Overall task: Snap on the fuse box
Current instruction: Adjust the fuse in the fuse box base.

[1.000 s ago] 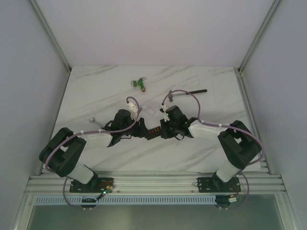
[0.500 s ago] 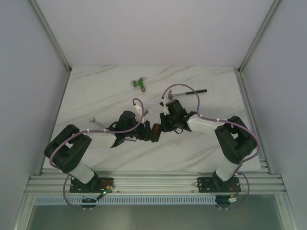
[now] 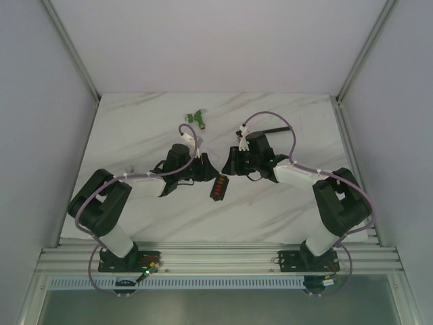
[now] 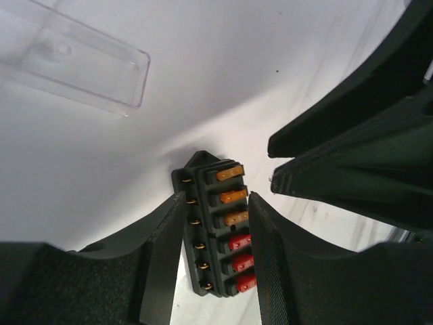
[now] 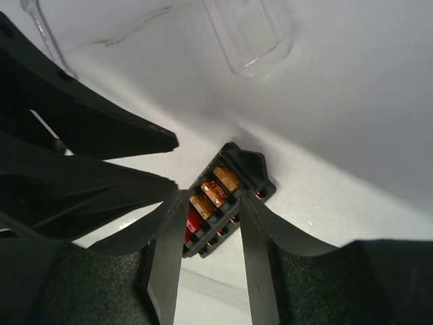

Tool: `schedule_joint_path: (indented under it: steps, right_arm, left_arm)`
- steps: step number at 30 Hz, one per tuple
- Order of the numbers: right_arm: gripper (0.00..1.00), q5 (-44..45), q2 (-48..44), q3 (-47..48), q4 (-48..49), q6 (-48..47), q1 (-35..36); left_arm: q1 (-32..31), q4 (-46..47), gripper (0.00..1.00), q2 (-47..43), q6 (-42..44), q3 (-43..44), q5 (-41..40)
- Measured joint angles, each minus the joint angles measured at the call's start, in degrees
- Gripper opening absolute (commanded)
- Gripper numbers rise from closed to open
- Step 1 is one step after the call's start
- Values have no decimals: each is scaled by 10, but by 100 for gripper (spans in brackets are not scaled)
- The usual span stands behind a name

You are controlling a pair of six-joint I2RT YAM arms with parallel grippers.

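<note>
The fuse box (image 3: pixel 218 187), a small black block with a row of orange and red fuses, lies flat on the white table. It shows between the fingers in the left wrist view (image 4: pixel 213 230) and the right wrist view (image 5: pixel 226 200). My left gripper (image 3: pixel 207 169) (image 4: pixel 215 200) is open and empty, just beyond the box and above it. My right gripper (image 3: pixel 231 166) (image 5: pixel 213 198) is open and empty, facing the left one. The clear lid (image 4: pixel 74 64) (image 5: pixel 247 30) lies on the table beyond the box, apart from it.
A hammer (image 3: pixel 272 128) lies at the back, partly behind the right arm. A small green part (image 3: pixel 197 118) sits at the back centre. A small metal piece (image 3: pixel 130 169) lies at the left. Metal frame rails border the table.
Both grippers were at the fuse box and have drawn back toward the far side. The box now lies alone on the table.
</note>
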Motion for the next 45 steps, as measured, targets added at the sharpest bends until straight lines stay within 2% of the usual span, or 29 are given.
schedule_joint_path:
  steps: [6,18,23,29,45]
  right_arm:
    - [40,-23,14,-15,28,50,-7]
    - [33,-52,44,-38,46,81,-7]
    - [35,-59,48,-38,54,85,-9]
    - [36,-63,48,-41,70,93,-9]
    - [27,-75,63,-45,94,110,-15]
  left_arm:
    - [5,3,47,47,-16,11,15]
    - [5,7,43,67,-33,14,38]
    - [8,12,48,69,-40,14,44]
    - [16,24,50,68,-52,14,51]
    - [19,30,39,80,-57,14,68]
